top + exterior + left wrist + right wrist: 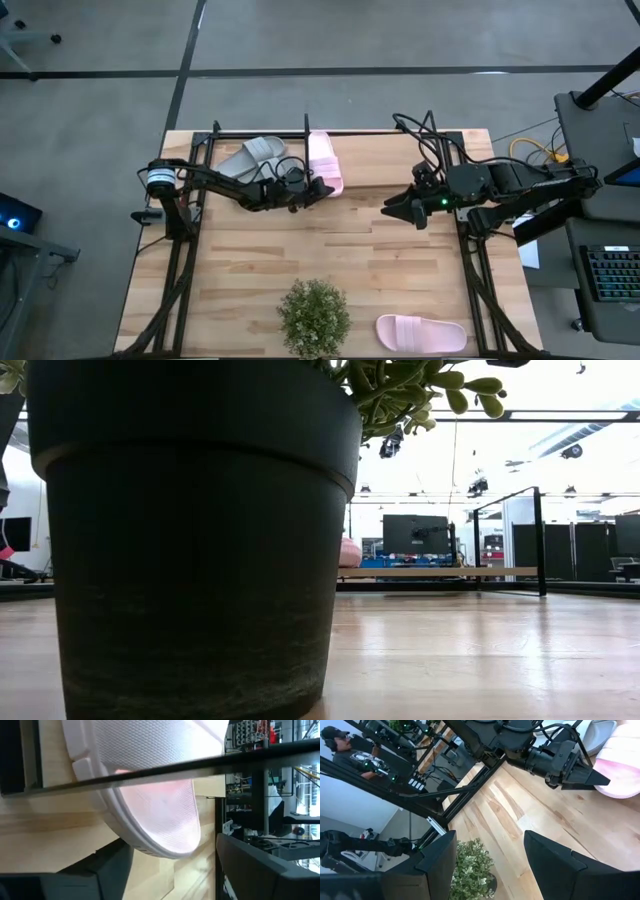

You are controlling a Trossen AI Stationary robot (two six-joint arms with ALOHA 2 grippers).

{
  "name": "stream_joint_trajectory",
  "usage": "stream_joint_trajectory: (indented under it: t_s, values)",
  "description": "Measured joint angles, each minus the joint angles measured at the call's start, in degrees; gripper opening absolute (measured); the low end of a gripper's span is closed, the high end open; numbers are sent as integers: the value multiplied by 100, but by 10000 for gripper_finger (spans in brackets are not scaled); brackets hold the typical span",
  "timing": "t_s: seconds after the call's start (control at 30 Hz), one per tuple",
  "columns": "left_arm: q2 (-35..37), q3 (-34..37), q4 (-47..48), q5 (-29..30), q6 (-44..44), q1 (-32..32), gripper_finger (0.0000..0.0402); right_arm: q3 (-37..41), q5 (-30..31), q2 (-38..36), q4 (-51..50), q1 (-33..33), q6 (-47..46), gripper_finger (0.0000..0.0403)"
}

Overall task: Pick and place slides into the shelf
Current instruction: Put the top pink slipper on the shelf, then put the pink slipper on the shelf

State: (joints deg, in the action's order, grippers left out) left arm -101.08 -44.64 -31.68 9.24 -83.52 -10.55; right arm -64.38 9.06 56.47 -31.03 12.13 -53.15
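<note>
The shelf [400,160] stands along the table's far edge. Two grey slides [254,156] and one pink slide [323,160] lie sole-down on its board. The pink slide's near end [165,820] pokes out past the board's near edge, under a black bar [150,769]. My left gripper [322,188] is open at that end, one finger on either side. A second pink slide [420,333] lies on the table near its front right. My right gripper [400,211] hangs open above the table's middle right, with nothing between its fingers. My left gripper's one finger [107,870] stands right beside the rim of the pink slide's near end [137,847]; I cannot tell whether it touches. The other finger [260,865] is clear of the slide. The slide lies flat on the shelf board.
A potted plant [313,318] stands at the table's front middle and fills the low view with its dark pot [190,540]. The shelf's black uprights [306,128] rise beside the slides. A person [350,750] sits beyond the table.
</note>
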Motion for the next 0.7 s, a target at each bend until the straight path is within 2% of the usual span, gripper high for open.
stream_joint_trajectory:
  t_s: [0.13, 0.37, 0.57, 0.7]
  values:
    - [-2, 0, 14, -239, -3, 0, 287, 0, -2, 0, 0, 14, -2, 224]
    - [0, 3, -63, -599, -16, 1, 289, 0, 0, 0, -2, 74, -48, 224]
    - [5, 2, -991, -1154, 57, 58, 289, 29, 0, -2, -7, 78, -60, 224]
    - [251, -7, -1390, -1220, 292, 129, 289, 133, -31, -2, -15, 105, -188, 224]
